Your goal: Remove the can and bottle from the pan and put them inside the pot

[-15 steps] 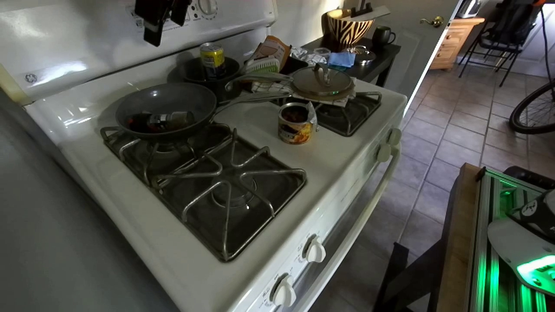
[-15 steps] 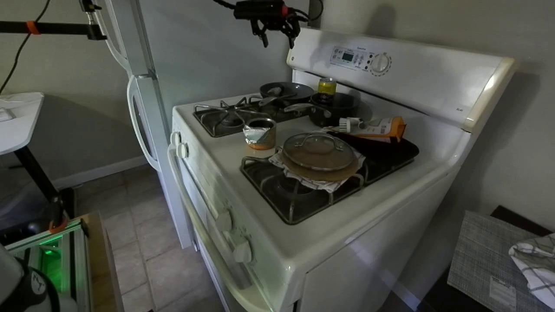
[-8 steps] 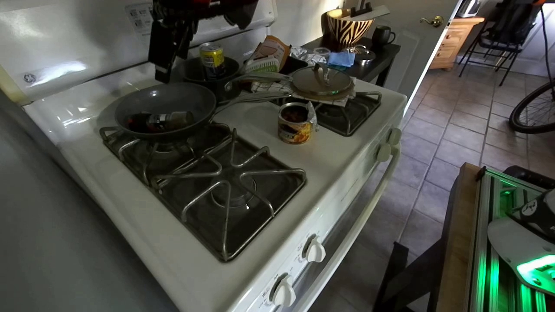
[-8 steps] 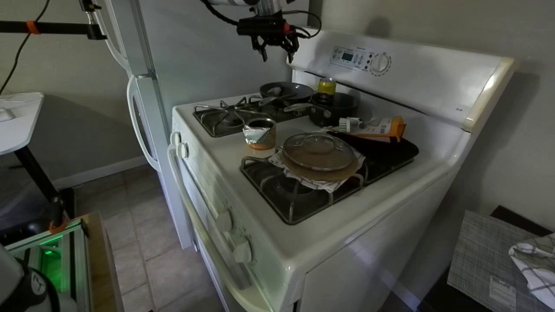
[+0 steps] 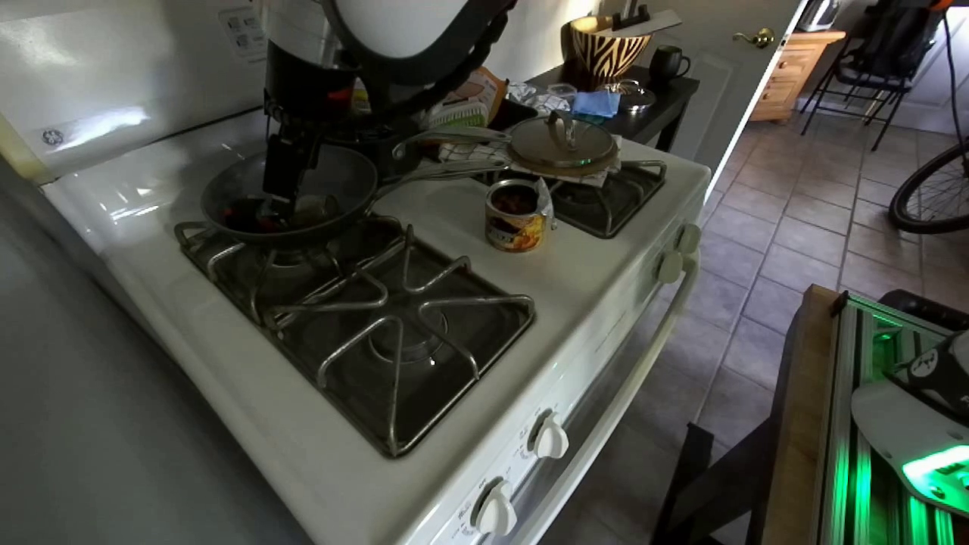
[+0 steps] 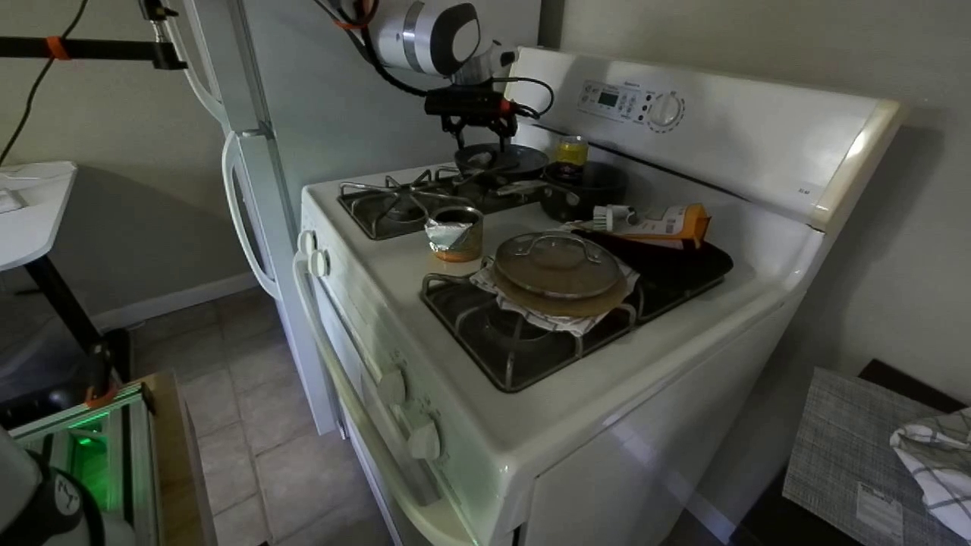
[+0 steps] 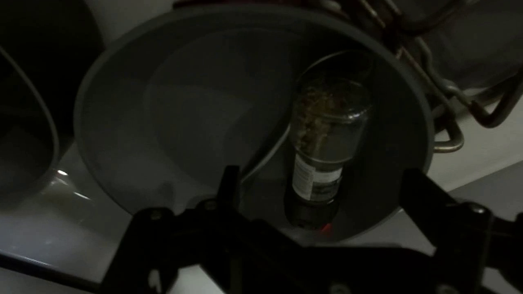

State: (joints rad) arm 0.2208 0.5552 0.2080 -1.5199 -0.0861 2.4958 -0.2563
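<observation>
The dark grey pan [image 5: 348, 170] sits on the back burner; it also shows in the wrist view [image 7: 196, 118]. A clear glass bottle [image 7: 331, 122] with a white label and dark cap lies on its side in the pan. In an exterior view the bottle [image 5: 314, 210] is partly hidden by a finger. My gripper [image 6: 481, 145] is open and points down into the pan. In the wrist view the gripper [image 7: 322, 177] has its fingertips on either side of the bottle, with gaps visible. A yellow can [image 6: 571, 152] stands upright in the black pot [image 6: 580, 203].
An open food can [image 5: 515, 231] with a peeled foil lid stands on the stovetop. A tan-lidded pan [image 6: 557, 265] rests on a cloth. An orange-white bag [image 6: 667, 226] lies behind it. The stove's back panel [image 6: 758, 159] and the fridge [image 6: 394, 98] stand close to the pan.
My gripper has come down from above the stove into the pan, with its fingers over the bottle. It has stayed open. The bottle and yellow can have not visibly moved.
</observation>
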